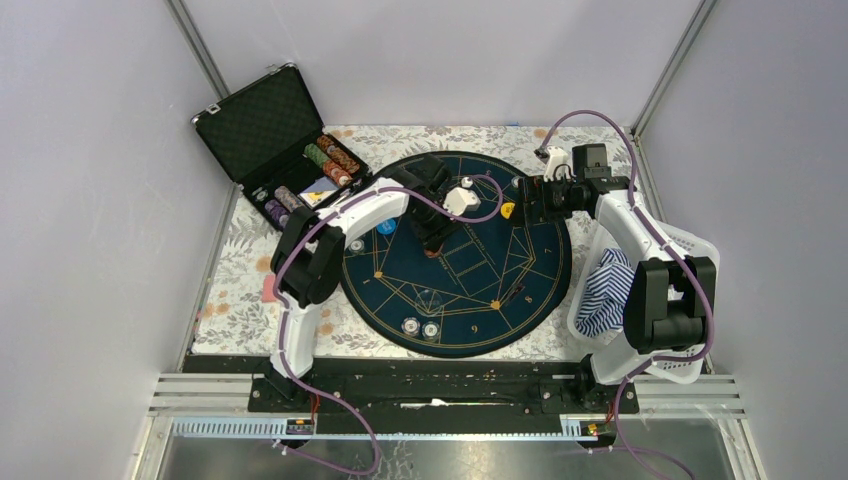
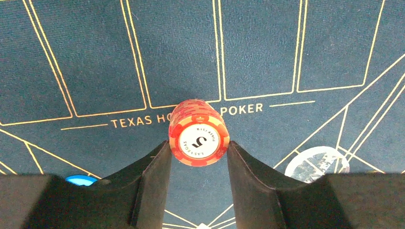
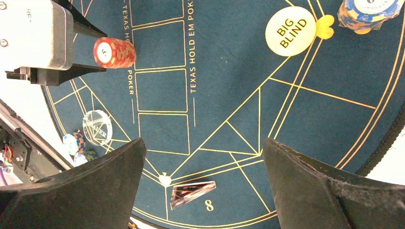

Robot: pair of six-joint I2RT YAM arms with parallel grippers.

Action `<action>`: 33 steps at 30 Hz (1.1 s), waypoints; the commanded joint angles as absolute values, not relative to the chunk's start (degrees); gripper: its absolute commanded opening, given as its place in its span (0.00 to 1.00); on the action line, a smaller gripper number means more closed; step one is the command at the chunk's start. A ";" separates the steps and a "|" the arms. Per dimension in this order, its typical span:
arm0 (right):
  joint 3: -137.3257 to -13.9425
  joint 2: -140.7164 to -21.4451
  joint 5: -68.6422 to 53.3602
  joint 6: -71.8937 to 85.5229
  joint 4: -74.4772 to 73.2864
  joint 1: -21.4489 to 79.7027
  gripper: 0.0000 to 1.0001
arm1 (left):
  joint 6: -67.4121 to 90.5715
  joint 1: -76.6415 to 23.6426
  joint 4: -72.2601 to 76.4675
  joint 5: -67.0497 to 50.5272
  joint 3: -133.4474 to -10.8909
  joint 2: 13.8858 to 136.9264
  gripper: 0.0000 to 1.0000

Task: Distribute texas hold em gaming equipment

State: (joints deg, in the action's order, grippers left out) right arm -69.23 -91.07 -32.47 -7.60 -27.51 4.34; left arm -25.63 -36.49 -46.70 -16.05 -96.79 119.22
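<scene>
Left claw [image 2: 198,145] is pinched in narrow, and we can see both black fingers [image 2: 153,176] pressed against the sides of a short stack of orange-red striped poker chips [image 2: 199,133], its white face marked 5 turned up at the wrist camera. That stack sits over the gold TEXAS HOLD EM POKER lettering near the middle of the round dark-blue felt mat with gold lines [image 2: 296,47]. Just beside the claw we spot a small blue disc [image 2: 81,180] on one side and a clear round disc [image 2: 317,163] on the other. Over to the right claw [image 3: 203,143]: jaws spread wide, gripping nothing, hovering above the mat. Past it lie a pale yellow round BIG BLIND disc [image 3: 290,31] and a stack of blue-and-white chips [image 3: 365,12] near the mat's rim.
</scene>
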 commanded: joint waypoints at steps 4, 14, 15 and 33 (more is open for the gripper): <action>-71.02 -90.88 -33.22 -7.32 -26.98 4.13 1.00 | -25.85 -36.22 -46.43 -17.57 -99.66 118.63 0.40; -71.06 -90.82 -33.49 -7.47 -27.20 4.06 1.00 | -28.18 -32.25 -49.86 -21.96 -95.87 109.51 0.30; -71.02 -90.77 -33.55 -7.47 -27.16 4.09 1.00 | -29.43 -31.49 -49.96 -22.80 -94.10 107.86 0.29; -74.01 -88.68 -34.99 -8.58 -31.65 4.07 1.00 | -46.53 -26.79 -51.07 -26.68 -61.83 84.05 0.27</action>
State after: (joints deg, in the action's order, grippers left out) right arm -71.02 -91.07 -32.75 -7.68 -28.86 4.34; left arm -40.71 -26.70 -52.90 -25.26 -66.02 88.36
